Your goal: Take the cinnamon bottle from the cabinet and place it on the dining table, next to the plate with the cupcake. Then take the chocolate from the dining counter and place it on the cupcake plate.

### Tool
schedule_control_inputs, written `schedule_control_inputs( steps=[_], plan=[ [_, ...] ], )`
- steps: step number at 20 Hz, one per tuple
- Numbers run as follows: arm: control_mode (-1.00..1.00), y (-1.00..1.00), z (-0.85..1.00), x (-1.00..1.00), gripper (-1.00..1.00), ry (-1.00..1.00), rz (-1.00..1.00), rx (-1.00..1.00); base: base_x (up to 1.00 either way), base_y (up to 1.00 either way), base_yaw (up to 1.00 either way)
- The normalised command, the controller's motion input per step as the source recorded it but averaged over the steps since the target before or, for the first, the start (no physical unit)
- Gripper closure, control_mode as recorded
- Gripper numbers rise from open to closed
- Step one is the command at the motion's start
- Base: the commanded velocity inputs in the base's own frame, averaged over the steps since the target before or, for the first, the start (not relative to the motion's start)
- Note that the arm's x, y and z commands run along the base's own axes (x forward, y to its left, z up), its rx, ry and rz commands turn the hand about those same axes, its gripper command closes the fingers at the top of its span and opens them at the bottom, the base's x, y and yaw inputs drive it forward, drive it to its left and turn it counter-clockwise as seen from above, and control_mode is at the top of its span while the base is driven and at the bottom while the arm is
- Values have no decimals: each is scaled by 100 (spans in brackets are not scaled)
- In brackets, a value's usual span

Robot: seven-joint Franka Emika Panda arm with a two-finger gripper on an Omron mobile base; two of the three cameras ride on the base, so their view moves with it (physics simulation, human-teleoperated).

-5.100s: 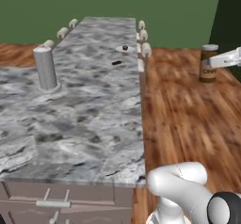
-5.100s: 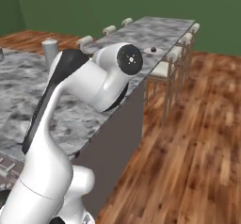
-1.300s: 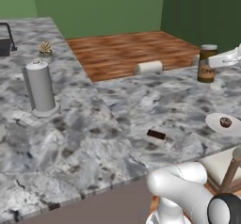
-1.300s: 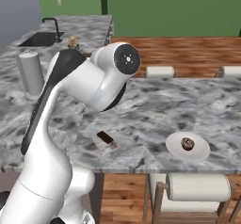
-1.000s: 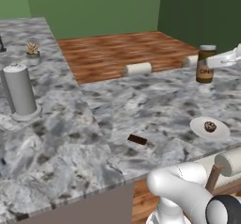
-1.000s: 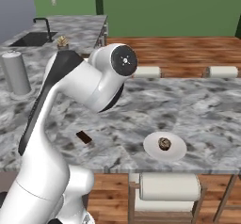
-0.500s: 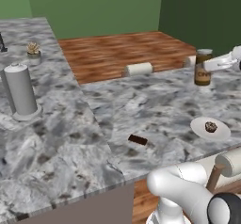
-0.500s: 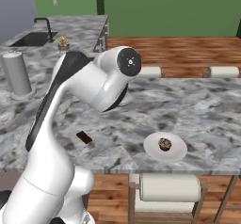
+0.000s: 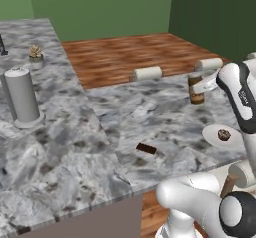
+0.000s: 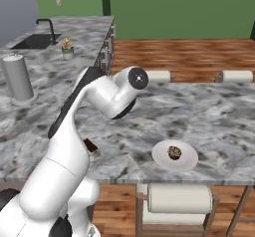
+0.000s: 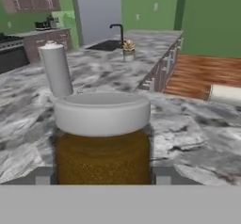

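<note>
The cinnamon bottle (image 9: 196, 90), a brown jar with a pale lid, hangs over the far side of the marble dining table (image 9: 125, 117), with my gripper (image 9: 198, 87) shut on it. In the hand view the cinnamon bottle (image 11: 102, 145) fills the middle, a grey finger (image 11: 44, 175) on each side. The white plate (image 9: 214, 132) with the dark cupcake (image 9: 224, 134) lies just nearer than the bottle, by the table's front edge. The flat dark chocolate (image 9: 146, 148) rests left of the plate. From the right base, the plate (image 10: 162, 157) and cupcake (image 10: 174, 153) sit near the front edge, and the chocolate (image 10: 90, 145) peeks out behind my arm.
A tall grey cylinder (image 9: 21, 96) stands on the left part of the top, a small potted plant (image 9: 35, 53) behind it. A sink with faucet (image 10: 35, 41) lies far left. Padded stool backs (image 9: 147, 73) line the far edge, wooden floor beyond.
My arm has swung the cinnamon bottle leftward and lower, from beyond the edge to over the marble top near the plate. The base views shifted early on, then held still.
</note>
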Motion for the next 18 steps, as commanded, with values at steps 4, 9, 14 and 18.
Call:
schedule_control_inputs(
  steps=[4,9,14,18],
  plan=[
    [-100,58,-46,30,100,2,-83,-25,0,0,0],
    [-100,9,-51,0,100,0,-85,-18,0,0,0],
    [-100,-14,-19,11,100,0,-82,-12,0,0,0],
    [-100,-19,-6,15,100,0,-78,-3,0,0,0]
  ],
)
